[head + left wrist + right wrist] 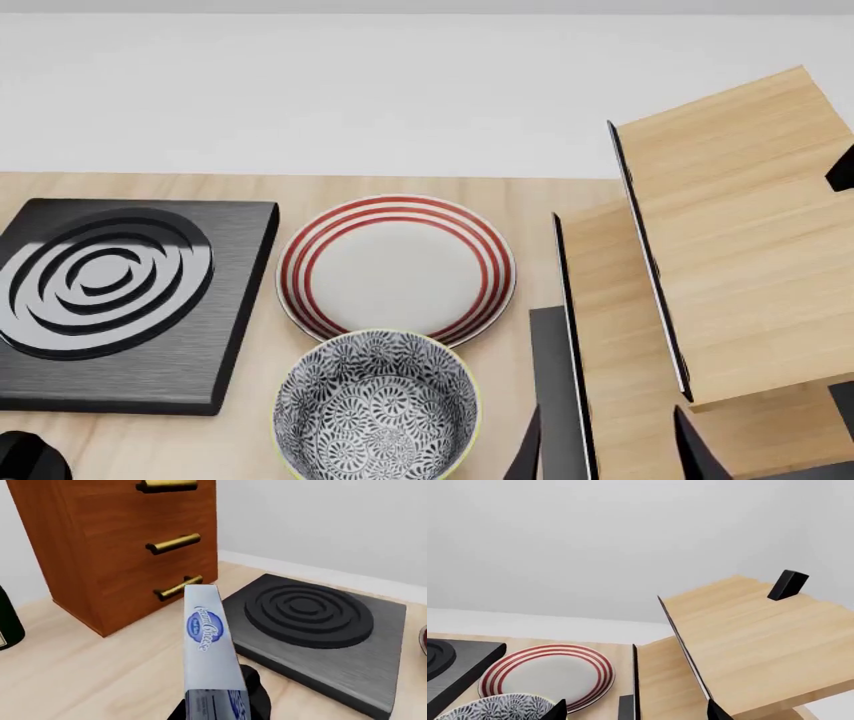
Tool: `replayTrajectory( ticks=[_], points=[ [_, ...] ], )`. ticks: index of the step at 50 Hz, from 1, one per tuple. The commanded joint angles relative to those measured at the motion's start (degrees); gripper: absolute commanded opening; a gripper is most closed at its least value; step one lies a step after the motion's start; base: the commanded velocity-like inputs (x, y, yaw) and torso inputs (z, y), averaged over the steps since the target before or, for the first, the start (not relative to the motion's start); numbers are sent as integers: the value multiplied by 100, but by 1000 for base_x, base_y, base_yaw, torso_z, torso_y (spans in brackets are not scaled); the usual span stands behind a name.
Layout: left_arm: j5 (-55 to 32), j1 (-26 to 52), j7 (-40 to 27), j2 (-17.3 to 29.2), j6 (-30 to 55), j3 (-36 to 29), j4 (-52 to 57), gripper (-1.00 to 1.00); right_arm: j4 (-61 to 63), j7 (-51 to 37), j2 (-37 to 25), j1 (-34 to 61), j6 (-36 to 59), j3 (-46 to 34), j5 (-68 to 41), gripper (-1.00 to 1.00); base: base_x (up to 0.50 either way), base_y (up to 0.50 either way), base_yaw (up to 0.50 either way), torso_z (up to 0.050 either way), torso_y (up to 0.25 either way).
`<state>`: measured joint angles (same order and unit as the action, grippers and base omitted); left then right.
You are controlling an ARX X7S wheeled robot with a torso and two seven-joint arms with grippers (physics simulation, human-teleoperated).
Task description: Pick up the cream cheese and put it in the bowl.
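Observation:
The cream cheese (208, 645), a light blue-grey box with a dark blue oval logo, is held in my left gripper (217, 709), whose black fingers (257, 695) close on its near end. It hangs above the wooden table. The box does not show in the head view. The bowl (375, 405), grey-and-white speckled with a pale rim, stands at the table's front and is empty; it also shows in the right wrist view (497, 708). My right gripper (637, 711) is open and empty, right of the bowl, over the wooden rack (607, 445).
A white plate with red rings (396, 268) lies just behind the bowl. A black stove burner (114, 290) is left of both. A wooden drawer cabinet (120, 545) and a dark bottle (8, 625) stand further left. A tilted wooden rack (734, 230) fills the right.

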<state>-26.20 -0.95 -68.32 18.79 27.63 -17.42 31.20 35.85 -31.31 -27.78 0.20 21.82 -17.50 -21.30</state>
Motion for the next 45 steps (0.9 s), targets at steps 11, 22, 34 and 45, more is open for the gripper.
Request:
replayTrajectory(
  ticks=[11, 22, 34, 45],
  points=[
    [-231, 127, 460, 162, 54, -308, 238, -100, 0, -26, -5, -16, -14, -34, 1, 100, 0, 0, 0, 0, 0],
    [-322, 198, 715, 213, 47, -462, 231, -100, -25, -4, 13, -15, -45, 10, -114, 100, 0, 0, 0, 0, 1],
    [-305, 329, 914, 291, 233, -783, 345, -100, 67, -40, -22, 19, 48, 5, -140, 100, 0, 0, 0, 0, 0],
    [-422, 502, 1213, 305, 359, -1019, 271, -100, 44, -37, -37, 32, 36, -11, -129, 100, 0, 0, 0, 0, 1]
  ],
)
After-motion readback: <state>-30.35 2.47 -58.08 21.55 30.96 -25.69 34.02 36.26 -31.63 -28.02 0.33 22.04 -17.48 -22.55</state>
